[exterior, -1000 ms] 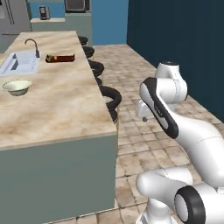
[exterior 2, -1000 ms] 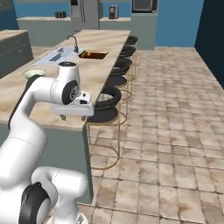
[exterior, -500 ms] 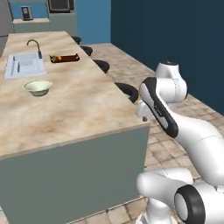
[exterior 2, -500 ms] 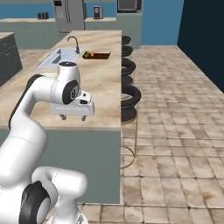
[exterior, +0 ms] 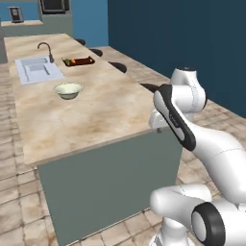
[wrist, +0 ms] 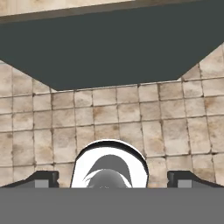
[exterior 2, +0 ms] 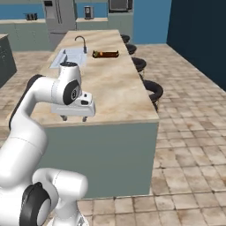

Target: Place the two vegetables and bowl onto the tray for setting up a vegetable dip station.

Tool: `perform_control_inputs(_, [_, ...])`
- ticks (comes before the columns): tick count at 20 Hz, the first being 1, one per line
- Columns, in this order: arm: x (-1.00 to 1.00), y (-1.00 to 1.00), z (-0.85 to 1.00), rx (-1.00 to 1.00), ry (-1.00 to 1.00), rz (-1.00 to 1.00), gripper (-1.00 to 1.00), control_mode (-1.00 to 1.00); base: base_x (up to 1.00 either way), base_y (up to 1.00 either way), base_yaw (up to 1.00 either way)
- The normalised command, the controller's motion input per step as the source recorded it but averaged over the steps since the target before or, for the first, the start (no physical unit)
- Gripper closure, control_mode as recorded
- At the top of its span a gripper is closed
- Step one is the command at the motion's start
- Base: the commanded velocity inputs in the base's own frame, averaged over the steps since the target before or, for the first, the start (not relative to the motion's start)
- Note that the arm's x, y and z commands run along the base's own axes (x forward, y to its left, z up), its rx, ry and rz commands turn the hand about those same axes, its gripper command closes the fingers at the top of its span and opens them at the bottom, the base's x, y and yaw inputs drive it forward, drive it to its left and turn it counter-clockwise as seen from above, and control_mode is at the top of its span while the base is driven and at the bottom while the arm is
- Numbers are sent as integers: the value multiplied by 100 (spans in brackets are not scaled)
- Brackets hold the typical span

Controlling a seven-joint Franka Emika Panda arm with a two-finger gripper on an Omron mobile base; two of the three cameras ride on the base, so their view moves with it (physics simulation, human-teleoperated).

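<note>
1. Here, in the left base view, a grey sink sits far left on the marble surface.
2. The pale bowl stands just ahead of it.
3. The dark tray, holding small vegetables, lies right of the sink.
4. Rightmost, off the surface's edge, the gripper hangs with fingers spread and empty.

We are seeing wide bare tabletop lying between us and the bowl. Beyond it, the sink and faucet are crowding the tray.
</note>
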Motion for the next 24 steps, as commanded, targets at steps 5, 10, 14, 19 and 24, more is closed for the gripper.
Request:
perform_control_inputs(5, [0,0,0,0,0,0,-100,100,-36,100,-29])
perform_control_inputs(10, [0,0,0,0,0,0,-100,100,-21,100,-34])
perform_control_inputs(14, [0,0,0,0,0,0,-100,100,-2,100,-42])
perform_control_inputs(19, [0,0,0,0,0,0,-100,100,0,100,-50])
perform_control_inputs(24, [0,0,0,0,0,0,-100,100,0,100,-51])
